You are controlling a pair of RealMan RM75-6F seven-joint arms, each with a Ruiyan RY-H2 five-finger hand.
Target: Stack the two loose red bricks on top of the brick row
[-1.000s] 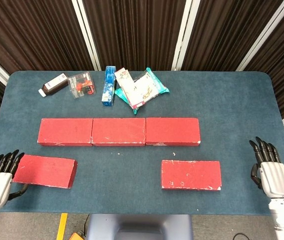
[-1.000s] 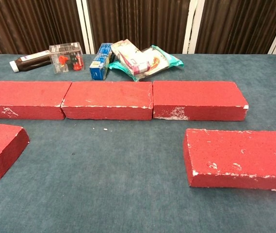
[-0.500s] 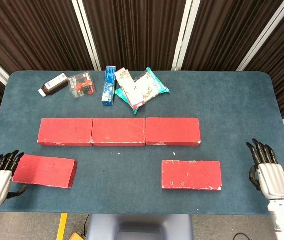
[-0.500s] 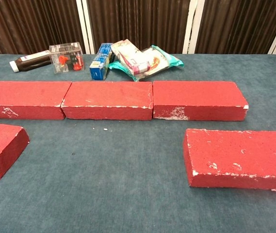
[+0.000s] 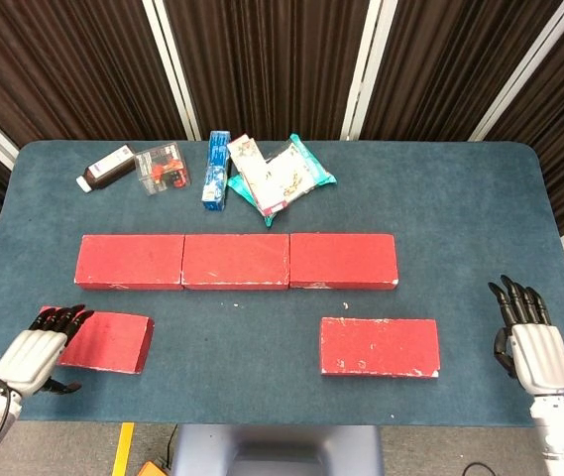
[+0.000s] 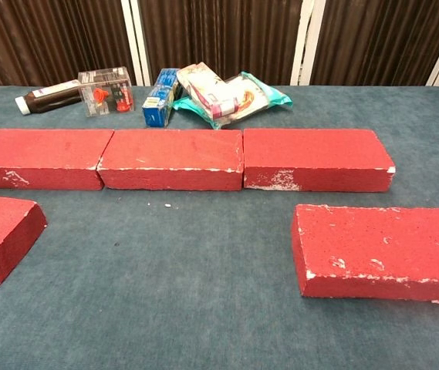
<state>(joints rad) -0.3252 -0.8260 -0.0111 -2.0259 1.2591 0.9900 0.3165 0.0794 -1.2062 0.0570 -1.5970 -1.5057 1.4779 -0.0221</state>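
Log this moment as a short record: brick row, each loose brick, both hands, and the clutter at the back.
brick row: three red bricks end to end, nothing stacked on them
left loose brick: flat on the table, in front of the row's left end
right loose brick: flat on the table, in front of the row's right end
left hand: at the left loose brick's outer end, fingertips over its edge; grip not clear
right hand: open, apart from the right loose brick
back clutter: dark bottle, clear box, blue box, packets
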